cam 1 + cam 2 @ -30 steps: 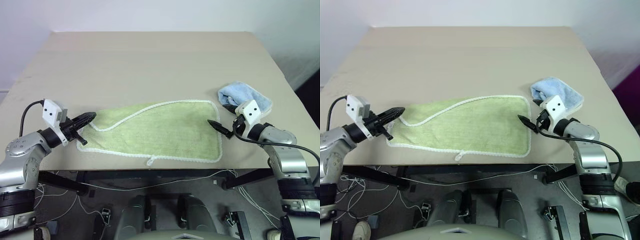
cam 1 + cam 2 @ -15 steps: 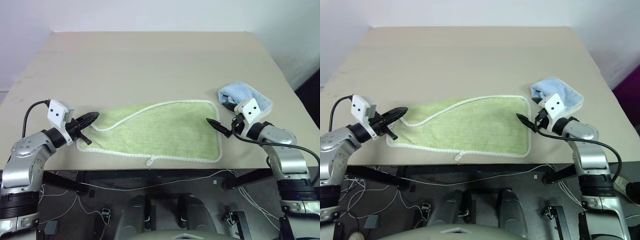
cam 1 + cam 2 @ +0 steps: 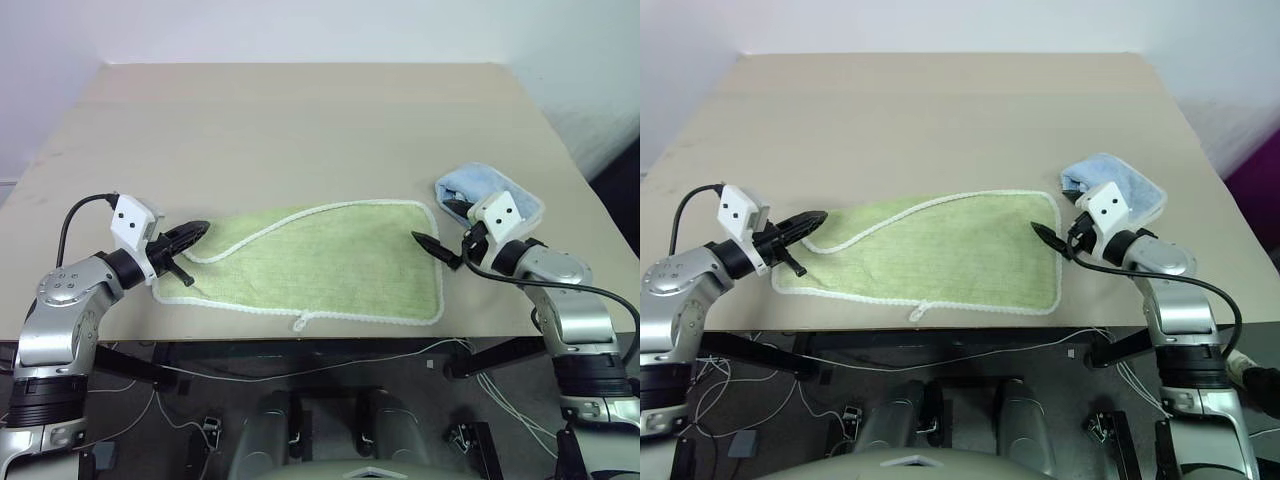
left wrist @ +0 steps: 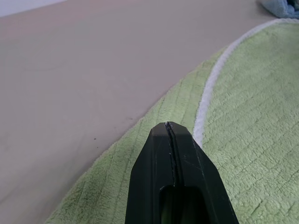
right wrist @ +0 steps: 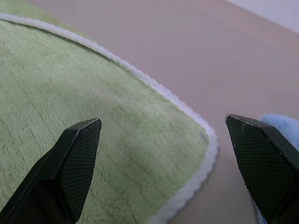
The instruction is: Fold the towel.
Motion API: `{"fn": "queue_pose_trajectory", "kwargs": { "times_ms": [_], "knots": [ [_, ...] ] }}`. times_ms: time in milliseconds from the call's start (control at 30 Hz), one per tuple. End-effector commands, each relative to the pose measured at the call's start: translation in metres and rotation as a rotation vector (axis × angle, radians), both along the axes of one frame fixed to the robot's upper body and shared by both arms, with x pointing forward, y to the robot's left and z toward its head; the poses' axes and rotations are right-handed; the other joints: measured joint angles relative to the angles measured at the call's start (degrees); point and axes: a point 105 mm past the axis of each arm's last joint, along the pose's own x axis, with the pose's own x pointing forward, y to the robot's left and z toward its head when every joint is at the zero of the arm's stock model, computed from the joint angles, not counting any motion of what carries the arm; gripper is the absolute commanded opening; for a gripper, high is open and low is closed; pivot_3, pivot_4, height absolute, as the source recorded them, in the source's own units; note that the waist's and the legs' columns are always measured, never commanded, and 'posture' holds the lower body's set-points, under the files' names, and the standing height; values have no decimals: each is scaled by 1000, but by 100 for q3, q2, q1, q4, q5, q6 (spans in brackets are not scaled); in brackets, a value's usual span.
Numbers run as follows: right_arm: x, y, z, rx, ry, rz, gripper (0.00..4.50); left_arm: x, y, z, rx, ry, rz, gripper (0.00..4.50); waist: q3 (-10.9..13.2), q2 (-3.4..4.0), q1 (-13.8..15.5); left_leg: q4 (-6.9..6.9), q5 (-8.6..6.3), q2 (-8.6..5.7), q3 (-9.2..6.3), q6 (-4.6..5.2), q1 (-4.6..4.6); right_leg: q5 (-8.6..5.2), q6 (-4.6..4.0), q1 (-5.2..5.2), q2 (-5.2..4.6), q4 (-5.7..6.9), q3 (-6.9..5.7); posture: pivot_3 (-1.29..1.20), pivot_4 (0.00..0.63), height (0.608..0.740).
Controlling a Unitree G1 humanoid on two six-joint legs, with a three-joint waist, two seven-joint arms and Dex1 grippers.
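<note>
The light yellow-green towel (image 3: 330, 262) lies flat near the table's front edge. Its white edging curves across the top layer, and a small loop tag (image 3: 300, 322) points at the front. My left gripper (image 3: 203, 227) is shut, its tip just over the towel's left end (image 4: 243, 116); I see no cloth pinched between the fingers. My right gripper (image 3: 437, 224) is open at the towel's right end. In the right wrist view its fingertips (image 5: 88, 133) straddle the towel's far right corner (image 5: 196, 140) from above.
A smaller light blue towel (image 3: 490, 186) lies bunched just behind my right gripper. The tan table (image 3: 300, 130) stretches bare behind the towel. Its front edge runs close below the towel, with cables on the floor beneath.
My left gripper has crept a little to the right, onto the towel's left end. My right gripper has edged slightly up and left. The towel has not moved.
</note>
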Motion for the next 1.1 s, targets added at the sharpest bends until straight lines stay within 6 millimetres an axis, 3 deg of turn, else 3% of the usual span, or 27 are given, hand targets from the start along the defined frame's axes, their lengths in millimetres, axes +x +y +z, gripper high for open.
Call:
{"fn": "queue_pose_trajectory", "kwargs": {
  "times_ms": [33,233,367,533,600,833,1100],
  "knots": [
    [2,4,12,16,-47,15,4458,-8,3,13,34,-37,-19,0,0,0,5,0,0,0,0,0,0,0,0,0,0,0,0,0,150,740],
    [2,10,1,27,-25,21,4458,-16,9,10,95,16,-84,0,1,1,5,0,0,0,-1,-1,0,-1,-1,0,0,0,-1,0,150,740],
    [6,15,1,40,-25,26,4500,-21,11,7,158,77,-170,690,1,2,-1,-1,0,0,0,-2,-1,-1,-1,-2,-1,0,-1,0,150,740],
    [5,18,-3,48,-22,32,4500,-25,18,0,288,160,-298,2495,2,4,1,-2,-1,-1,1,-3,-1,-6,-11,-7,-1,0,-1,0,150,740],
    [4,18,-4,50,-20,31,4500,-26,20,-3,342,181,-342,2995,3,4,-2,-3,-1,-1,2,-3,-2,-10,-18,-8,-2,-1,0,0,150,740],
    [4,22,-6,68,-27,21,4500,-12,30,-12,553,184,-443,2995,2,4,4,-4,0,-1,4,-3,-4,-10,-19,-10,-2,0,0,0,150,740],
    [-4,18,-11,88,-32,-16,4500,14,27,-15,693,112,-488,2995,2,4,2,-2,1,-3,11,3,-7,0,0,-9,4,2,0,0,150,740]
  ]
}}
